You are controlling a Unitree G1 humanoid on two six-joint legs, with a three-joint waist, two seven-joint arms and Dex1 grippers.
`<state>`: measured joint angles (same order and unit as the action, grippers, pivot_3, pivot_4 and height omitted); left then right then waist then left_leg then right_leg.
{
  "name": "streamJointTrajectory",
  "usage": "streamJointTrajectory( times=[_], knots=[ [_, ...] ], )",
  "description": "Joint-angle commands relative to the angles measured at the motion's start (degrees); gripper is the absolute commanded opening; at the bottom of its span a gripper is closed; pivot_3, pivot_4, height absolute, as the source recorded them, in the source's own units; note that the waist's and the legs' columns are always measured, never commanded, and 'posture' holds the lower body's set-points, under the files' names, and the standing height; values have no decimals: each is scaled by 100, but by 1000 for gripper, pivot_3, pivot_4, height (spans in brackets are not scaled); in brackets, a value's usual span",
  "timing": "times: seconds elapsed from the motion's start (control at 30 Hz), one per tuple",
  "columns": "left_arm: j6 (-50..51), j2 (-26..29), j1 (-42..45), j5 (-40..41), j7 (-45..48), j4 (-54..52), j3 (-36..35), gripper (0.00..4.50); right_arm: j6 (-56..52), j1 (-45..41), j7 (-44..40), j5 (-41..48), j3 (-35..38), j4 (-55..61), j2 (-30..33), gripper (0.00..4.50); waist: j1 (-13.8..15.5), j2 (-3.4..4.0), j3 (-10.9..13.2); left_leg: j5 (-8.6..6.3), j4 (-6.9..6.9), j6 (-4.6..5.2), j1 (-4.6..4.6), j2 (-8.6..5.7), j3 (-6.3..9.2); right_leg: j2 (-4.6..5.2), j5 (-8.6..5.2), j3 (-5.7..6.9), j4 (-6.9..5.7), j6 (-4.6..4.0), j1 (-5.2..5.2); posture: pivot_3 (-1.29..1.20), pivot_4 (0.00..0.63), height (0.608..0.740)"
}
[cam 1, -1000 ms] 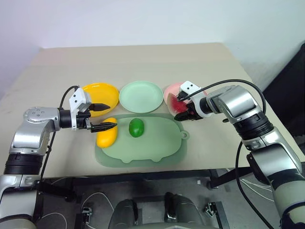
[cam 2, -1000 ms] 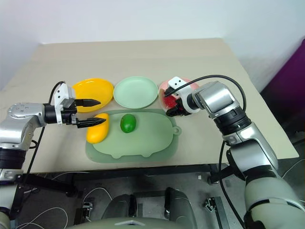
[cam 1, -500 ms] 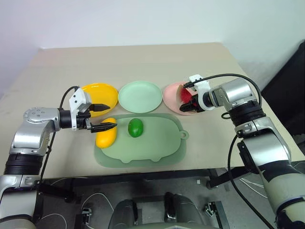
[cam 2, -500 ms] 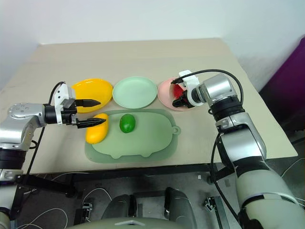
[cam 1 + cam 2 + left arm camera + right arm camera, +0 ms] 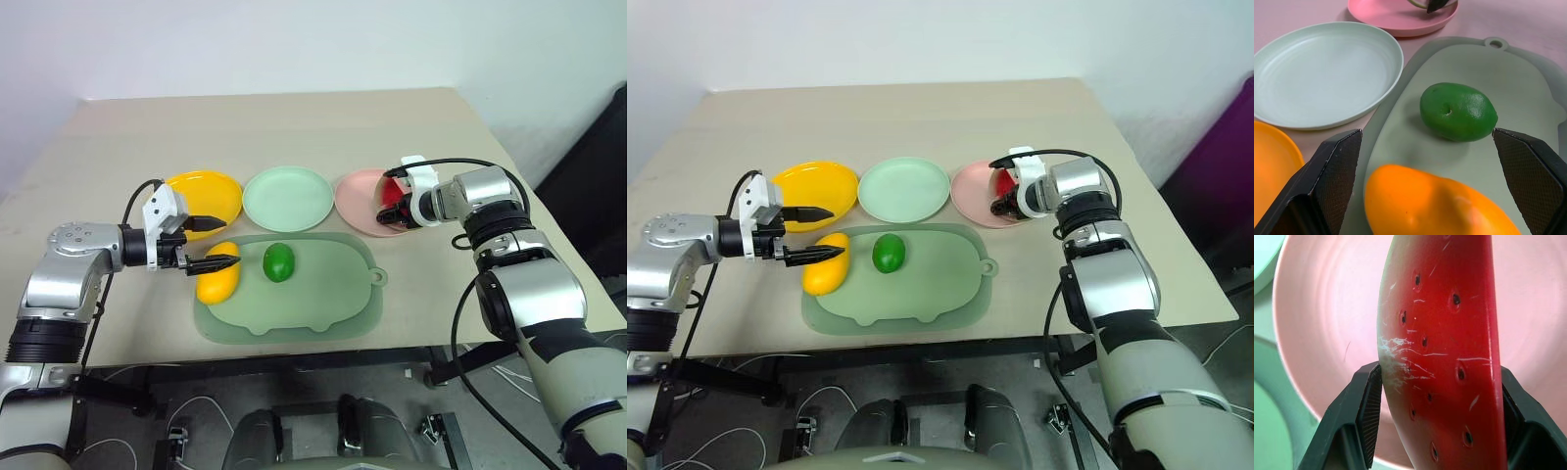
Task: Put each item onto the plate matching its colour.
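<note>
Here, scuffed red watermelon wedge, dark seeds

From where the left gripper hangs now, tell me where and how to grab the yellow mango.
Take the yellow mango across its narrow middle, coming down from above. It lies flat on the mat's left edge, long axis running toward the yellow plate, so its sides look free. The open left gripper is just above its far end.

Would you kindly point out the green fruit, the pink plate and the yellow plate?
green fruit (image 5: pixel 279 262), left eye view, its top.
pink plate (image 5: pixel 355 192), left eye view, bare inner floor.
yellow plate (image 5: pixel 813 182), right eye view, inner floor.
</note>
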<state>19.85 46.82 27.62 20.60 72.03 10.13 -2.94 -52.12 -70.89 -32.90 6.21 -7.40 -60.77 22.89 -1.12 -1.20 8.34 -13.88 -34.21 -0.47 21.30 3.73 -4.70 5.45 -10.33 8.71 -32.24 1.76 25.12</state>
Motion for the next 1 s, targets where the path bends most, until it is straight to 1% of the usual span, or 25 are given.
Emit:
streamJointTrajectory(
  times=[0.03, 0.23, 0.3, 0.33, 0.43, 0.73, 0.9, 1.0],
  knots=[
    [25, 110, -22, 81, -28, -233, -155, 4500, 324, -227, 30, -108, 160, -189, -62, 2530, 0, 0, 0, 0, 0, 0, -1, 0, 0, 0, 0, 0, 0, 0, -1, 0, 150, 740],
    [55, 125, -102, 107, -58, -317, -179, 4500, 644, -268, 61, -267, 214, -520, -136, 2530, -1, 0, 0, 0, 0, 0, -2, 0, 0, 0, 0, 0, -1, 0, -4, 0, 150, 740],
    [76, 128, -129, 117, -68, -353, -192, 4500, 705, -286, 48, -312, 211, -571, -141, 3248, 0, 0, 0, 0, -1, 0, -3, 0, 1, 0, 0, 0, -1, 0, -4, 0, 150, 740],
    [85, 130, -147, 121, -74, -375, -199, 4500, 721, -293, 42, -331, 216, -586, -148, 3447, 0, 0, 0, 0, -1, 0, -3, 0, 1, 0, 0, 0, -1, 0, -5, 0, 150, 740],
    [107, 142, -185, 141, -95, -419, -215, 4500, 723, -312, 24, -370, 240, -631, -171, 4464, -1, 0, 0, 0, -1, 0, -3, 0, 1, 0, 1, -1, -1, 0, -5, 0, 150, 740],
    [107, 154, -219, 178, -133, -457, -210, 4500, 785, -323, -26, -462, 322, -644, -183, 4464, -3, 0, 0, 0, -1, 0, -9, 0, 2, -1, 1, -1, -3, 0, -10, 0, 150, 740],
    [94, 157, -213, 182, -120, -433, -195, 4500, 844, -377, 86, -257, 697, -591, -190, 4464, -2, 0, 0, 1, -2, 0, -10, 0, 1, -1, 2, -1, -3, 0, -11, 0, 150, 740],
    [88, 149, -194, 178, -111, -419, -178, 4500, 865, -406, 16, -273, 737, -522, -192, 4464, -4, 0, 0, 1, -2, 0, -9, 0, 1, -1, 2, -1, -3, 0, -11, 0, 150, 740]
  ],
)
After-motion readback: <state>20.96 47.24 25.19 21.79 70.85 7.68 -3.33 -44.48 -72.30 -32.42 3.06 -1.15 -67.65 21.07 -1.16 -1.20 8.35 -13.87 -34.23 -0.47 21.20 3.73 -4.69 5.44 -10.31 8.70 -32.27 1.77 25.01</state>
